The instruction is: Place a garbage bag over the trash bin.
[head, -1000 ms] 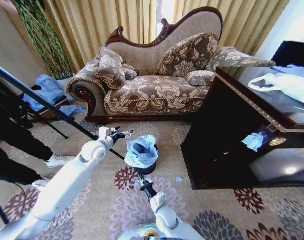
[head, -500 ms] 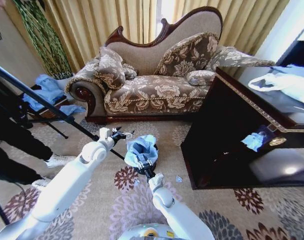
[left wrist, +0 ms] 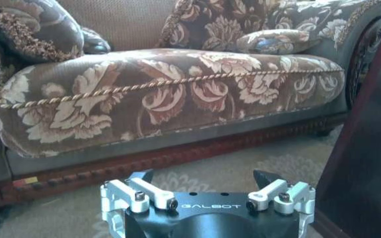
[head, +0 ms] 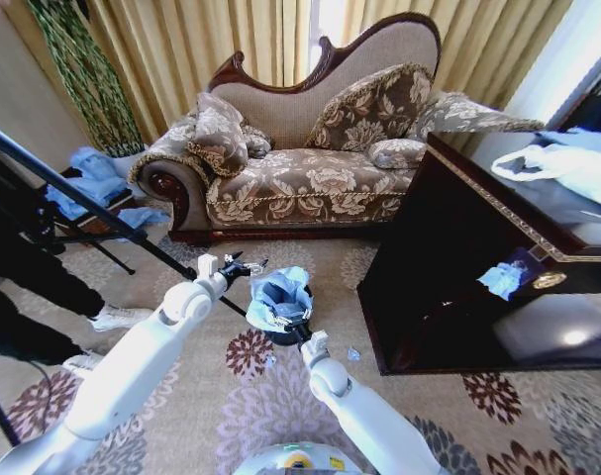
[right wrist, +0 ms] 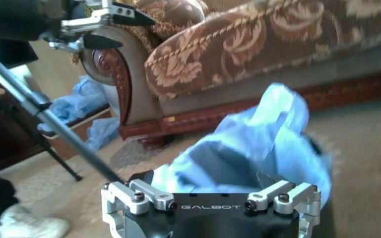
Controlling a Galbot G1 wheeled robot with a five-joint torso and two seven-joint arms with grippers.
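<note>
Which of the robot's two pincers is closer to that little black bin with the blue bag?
The right pincer, at the trash bin's near rim against the garbage bag. The left pincer hangs open, apart, to the bin's left.

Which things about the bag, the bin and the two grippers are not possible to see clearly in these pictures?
- Trash bin: head view, the garbage bag covers nearly all of it.
- Bag's rim fit: right wrist view, the near edge of the bag lies behind the right gripper.
- Right gripper: head view, too small to tell whether it grips plastic.
- Left gripper: left wrist view, open; the bin lies outside this picture.
</note>
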